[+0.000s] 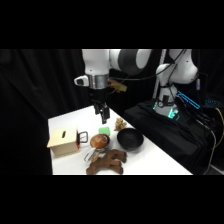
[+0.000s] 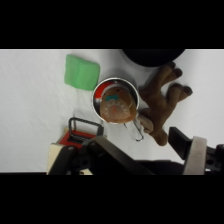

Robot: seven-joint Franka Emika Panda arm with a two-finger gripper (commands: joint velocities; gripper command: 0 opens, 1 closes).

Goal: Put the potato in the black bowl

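Observation:
The potato (image 1: 99,141) (image 2: 117,107), a reddish-brown lump, sits inside a small silver pot (image 1: 93,148) (image 2: 131,89) near the table's front. The black bowl (image 1: 129,139) stands just right of the pot; the wrist view shows only its edge (image 2: 150,56) at the top. My gripper (image 1: 103,115) (image 2: 140,160) hangs above the table behind the pot, apart from the potato. It is open, with nothing between its fingers (image 2: 195,155).
A green sponge (image 1: 104,131) (image 2: 81,71) lies behind the pot. A dark brown lumpy thing (image 1: 106,161) (image 2: 162,100) lies in front of it. A wooden box (image 1: 63,141) (image 2: 75,145) stands to the left, and a small tan knobbly thing (image 1: 120,125) sits behind the bowl.

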